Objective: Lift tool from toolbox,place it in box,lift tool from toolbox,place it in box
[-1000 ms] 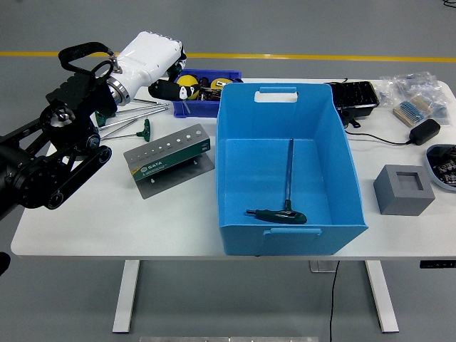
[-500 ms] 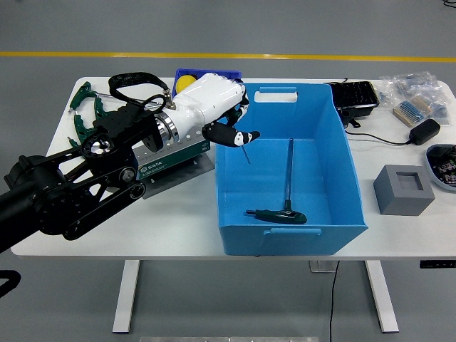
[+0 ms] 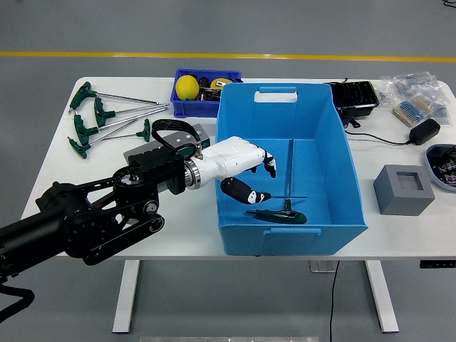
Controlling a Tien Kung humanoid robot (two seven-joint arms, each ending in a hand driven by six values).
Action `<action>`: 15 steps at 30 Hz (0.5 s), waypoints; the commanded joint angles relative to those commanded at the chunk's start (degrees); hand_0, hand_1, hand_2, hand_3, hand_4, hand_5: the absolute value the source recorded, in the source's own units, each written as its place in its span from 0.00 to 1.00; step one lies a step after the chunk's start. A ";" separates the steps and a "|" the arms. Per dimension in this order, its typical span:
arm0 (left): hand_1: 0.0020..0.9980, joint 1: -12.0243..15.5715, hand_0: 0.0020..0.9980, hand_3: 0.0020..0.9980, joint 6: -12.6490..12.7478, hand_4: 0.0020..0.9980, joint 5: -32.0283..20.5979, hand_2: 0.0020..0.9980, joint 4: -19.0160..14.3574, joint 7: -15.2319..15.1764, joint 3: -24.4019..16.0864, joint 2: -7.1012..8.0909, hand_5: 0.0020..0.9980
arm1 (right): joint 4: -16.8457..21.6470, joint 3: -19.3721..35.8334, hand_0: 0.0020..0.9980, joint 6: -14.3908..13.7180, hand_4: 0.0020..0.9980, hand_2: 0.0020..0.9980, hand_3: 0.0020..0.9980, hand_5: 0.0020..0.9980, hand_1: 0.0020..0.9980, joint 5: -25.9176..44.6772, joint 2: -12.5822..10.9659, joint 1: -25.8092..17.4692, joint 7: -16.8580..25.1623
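Left hand (image 3: 246, 171) reaches over the near-left wall of the blue box (image 3: 349, 192), white palm low inside, dark fingers (image 3: 241, 191) curled. A thin shaft shows by the thumb, running right toward the tool in the box, but whether the hand grips it is hard to say.

One T-handle tool (image 3: 285, 206) lies on the box floor: its long shaft runs front to back, tip toward the far wall, and its dark green handle lies crosswise near the front wall.

Behind the arm, the toolbox (image 3: 201, 134) is mostly hidden; only a grey-green corner shows, and its label cannot be read. More green-handled T wrenches (image 3: 100, 117) lie fanned on the bench (image 3: 50, 178) at far left, shafts pointing right. A small blue bin (image 3: 182, 103) with a yellow ball (image 3: 187, 86) sits behind the box. At right are a grey block (image 3: 403, 189), a black tray (image 3: 353, 96), a charger (image 3: 426, 130) and bags (image 3: 417, 92), partly cut off.
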 joint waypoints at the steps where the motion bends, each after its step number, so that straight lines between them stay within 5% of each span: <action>1: 0.69 0.06 0.52 0.59 0.05 0.73 0.14 0.91 0.02 -0.04 -0.18 0.02 0.44 | 0.00 -0.03 0.68 0.01 0.80 0.72 0.58 0.74 0.64 0.10 0.00 -0.01 0.04; 2: 0.94 0.22 0.82 0.64 0.21 0.77 0.38 1.00 0.08 -0.01 -0.59 0.04 0.45 | 0.00 -0.04 0.68 0.02 0.80 0.72 0.58 0.74 0.64 0.11 -0.02 -0.02 0.05; 7: 0.94 2.28 0.82 0.64 1.48 0.77 -0.01 1.00 0.59 1.01 -4.44 -0.87 0.45 | 0.02 0.01 0.68 0.01 0.80 0.72 0.58 0.74 0.64 -0.06 -0.08 0.00 0.03; 8: 1.00 3.00 0.94 0.80 2.25 0.79 -0.27 1.00 0.66 0.70 -5.59 -1.20 0.44 | 0.02 0.01 0.68 0.01 0.80 0.72 0.58 0.74 0.64 -0.07 -0.06 -0.01 0.02; 15: 0.96 10.89 0.92 0.75 11.29 0.78 -12.54 1.00 -0.04 -5.39 -19.82 -4.03 0.44 | 0.00 -0.59 0.68 0.19 0.80 0.72 0.57 0.73 0.64 0.97 -0.05 0.06 0.33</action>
